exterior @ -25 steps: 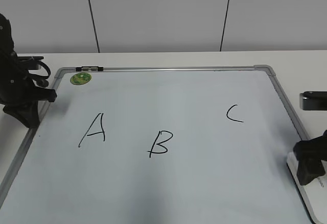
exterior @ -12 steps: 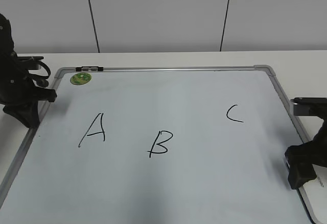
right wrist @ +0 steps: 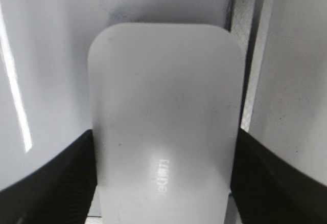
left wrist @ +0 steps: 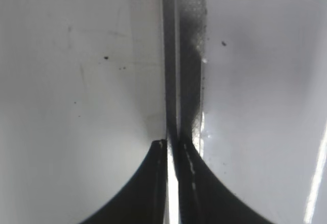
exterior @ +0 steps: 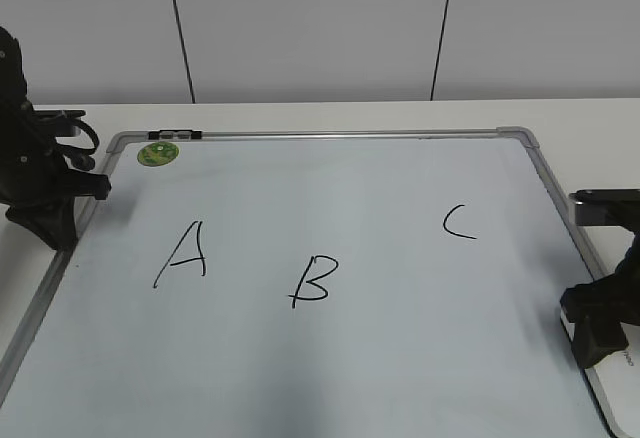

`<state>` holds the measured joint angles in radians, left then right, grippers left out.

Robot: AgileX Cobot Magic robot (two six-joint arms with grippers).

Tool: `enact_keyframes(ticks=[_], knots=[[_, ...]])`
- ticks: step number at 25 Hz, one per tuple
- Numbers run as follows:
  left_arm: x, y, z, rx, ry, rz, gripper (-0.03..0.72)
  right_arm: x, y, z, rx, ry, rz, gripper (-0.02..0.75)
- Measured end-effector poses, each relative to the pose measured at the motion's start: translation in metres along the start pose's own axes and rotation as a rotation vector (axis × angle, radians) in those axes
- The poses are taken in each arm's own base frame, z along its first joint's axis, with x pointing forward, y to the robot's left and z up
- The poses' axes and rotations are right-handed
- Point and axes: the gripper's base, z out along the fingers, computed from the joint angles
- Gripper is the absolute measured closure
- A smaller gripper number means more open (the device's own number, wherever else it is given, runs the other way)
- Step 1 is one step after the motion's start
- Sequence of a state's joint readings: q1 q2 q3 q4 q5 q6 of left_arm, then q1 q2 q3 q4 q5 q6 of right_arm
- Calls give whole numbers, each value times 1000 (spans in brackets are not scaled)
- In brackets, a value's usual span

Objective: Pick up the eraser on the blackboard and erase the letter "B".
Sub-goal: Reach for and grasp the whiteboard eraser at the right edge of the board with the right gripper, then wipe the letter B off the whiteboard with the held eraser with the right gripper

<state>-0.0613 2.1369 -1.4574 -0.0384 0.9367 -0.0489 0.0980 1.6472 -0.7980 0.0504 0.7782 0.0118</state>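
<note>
The white eraser (right wrist: 163, 116) with small grey lettering lies at the right edge of the blackboard (exterior: 330, 136), low at the right of the exterior view (exterior: 618, 386). My right gripper (right wrist: 163, 144) straddles it, both black fingers against its long sides; it also shows in the exterior view (exterior: 598, 323). The black letter "B" (exterior: 311, 281) stands in the board's middle, far left of the eraser. My left gripper (left wrist: 171, 144) is shut and empty over the board's left frame, also seen in the exterior view (exterior: 50, 223).
A black "A" (exterior: 182, 255) is left of the "B" and a black "C" (exterior: 458, 222) is to its right. A round green sticker (exterior: 157, 153) sits at the board's far left corner. The grey frame (right wrist: 245, 55) runs beside the eraser.
My right gripper shifted left and down at the board's right edge, then settled slightly back to the right over the eraser. The left arm has not moved.
</note>
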Motion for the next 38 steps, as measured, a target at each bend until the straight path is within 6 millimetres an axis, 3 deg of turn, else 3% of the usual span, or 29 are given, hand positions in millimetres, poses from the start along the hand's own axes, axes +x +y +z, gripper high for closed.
enact_keyframes(ticks=[21, 33, 38], knots=[[0, 0, 0, 0, 0, 0, 664, -1, 0, -1, -1, -4, -1, 205], [0, -1, 0, 8, -1, -6, 664, -41, 9, -51, -30, -40, -9, 206], [0, -1, 0, 8, -1, -6, 664, -60, 35, -48, -18, 40, -98, 206]])
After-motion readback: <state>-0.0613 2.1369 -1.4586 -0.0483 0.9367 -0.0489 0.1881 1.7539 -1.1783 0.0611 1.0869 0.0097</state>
